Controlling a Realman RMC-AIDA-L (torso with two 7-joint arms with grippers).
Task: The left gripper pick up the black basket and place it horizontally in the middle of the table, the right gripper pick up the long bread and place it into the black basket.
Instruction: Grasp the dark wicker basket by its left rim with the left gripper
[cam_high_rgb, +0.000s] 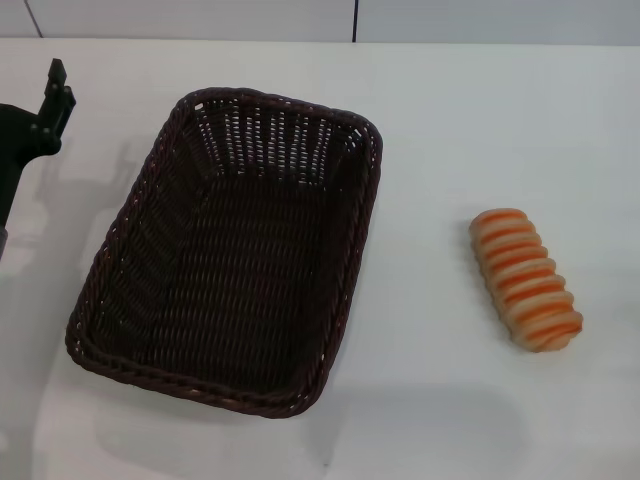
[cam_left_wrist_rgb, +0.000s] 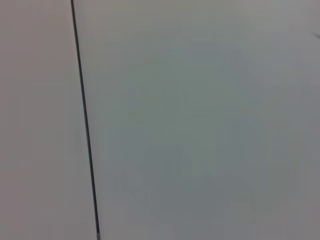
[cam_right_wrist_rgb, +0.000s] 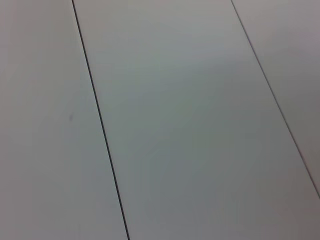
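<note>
The black basket (cam_high_rgb: 232, 245) is a dark woven wicker basket that lies empty on the white table (cam_high_rgb: 450, 130), left of centre. Its long side runs from near to far, slightly slanted. The long bread (cam_high_rgb: 526, 279), tan with orange-brown stripes, lies on the table to the right of the basket, well apart from it. My left gripper (cam_high_rgb: 58, 88) shows as a black claw at the far left edge, above the table and left of the basket's far end, not touching it. My right gripper is out of view. Both wrist views show neither the basket nor the bread.
The table's far edge meets a pale wall with a dark vertical seam (cam_high_rgb: 355, 20). The left wrist view shows a plain pale surface with one dark seam (cam_left_wrist_rgb: 86, 125). The right wrist view shows the same kind of surface with two seams (cam_right_wrist_rgb: 102, 130).
</note>
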